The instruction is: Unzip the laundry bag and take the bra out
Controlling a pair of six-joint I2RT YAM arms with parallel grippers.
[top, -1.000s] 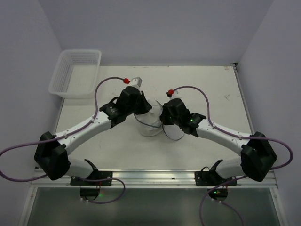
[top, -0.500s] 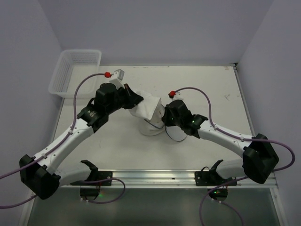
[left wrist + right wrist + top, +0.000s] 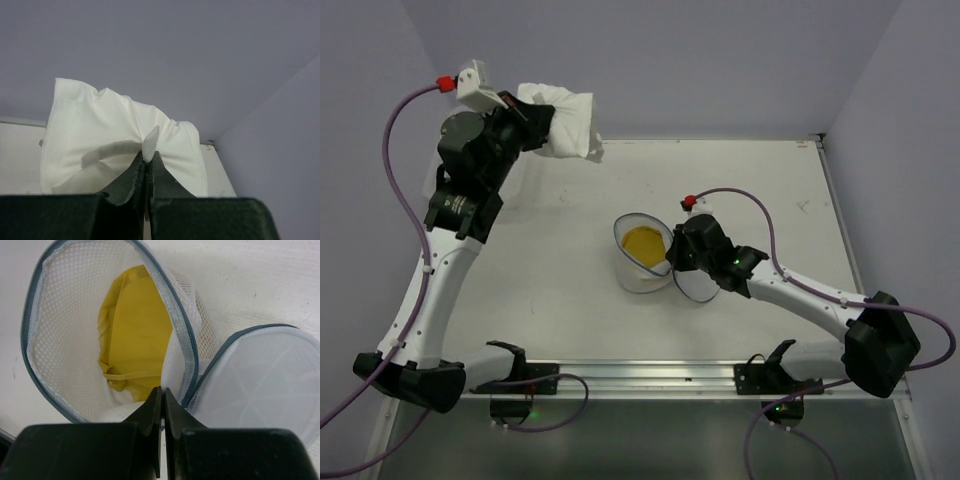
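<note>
The laundry bag (image 3: 638, 275) stands open mid-table, a white mesh pouch with a grey-blue zipper rim. Its round lid (image 3: 692, 287) hangs open to the right. A yellow garment (image 3: 645, 243) lies inside. My right gripper (image 3: 671, 263) is shut on the bag's rim by the hinge. In the right wrist view, the gripper (image 3: 162, 390) pinches the mesh wall (image 3: 65, 340) next to the yellow garment (image 3: 135, 325) and the lid (image 3: 260, 380). My left gripper (image 3: 533, 125) is raised high at the back left, shut on a white bra (image 3: 563, 122). The bra hangs bunched from the gripper (image 3: 148, 154) in the left wrist view (image 3: 95, 130).
The back wall and left wall are close behind my raised left arm. The white basket at the back left is hidden behind that arm. The right wall runs along the table's right edge (image 3: 835, 215).
My left gripper pulled the white bra out of the bag and swung it up and to the back left. The yellow garment now shows inside. The right gripper stayed on the rim.
</note>
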